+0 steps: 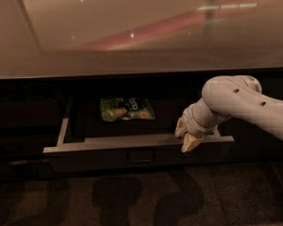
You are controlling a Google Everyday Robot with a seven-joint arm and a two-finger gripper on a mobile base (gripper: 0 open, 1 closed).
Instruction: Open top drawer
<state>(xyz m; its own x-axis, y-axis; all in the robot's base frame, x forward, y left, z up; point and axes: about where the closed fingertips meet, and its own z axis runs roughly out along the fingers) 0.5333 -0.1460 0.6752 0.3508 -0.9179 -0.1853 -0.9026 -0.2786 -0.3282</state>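
Observation:
The top drawer [108, 144] stands pulled out under the counter, its light grey rim and sides showing around a dark floor. A small dark loop handle [139, 156] sits at the centre of its dark front. My gripper [186, 136] hangs from the white arm at the right, over the drawer's front rim right of the handle, its pale fingers pointing down at the rim.
A green snack bag [127, 109] lies on the drawer floor toward the back. A wide glossy countertop [141, 32] overhangs the drawer. Dark cabinet fronts run left and right, and dark patterned carpet [132, 197] lies in front.

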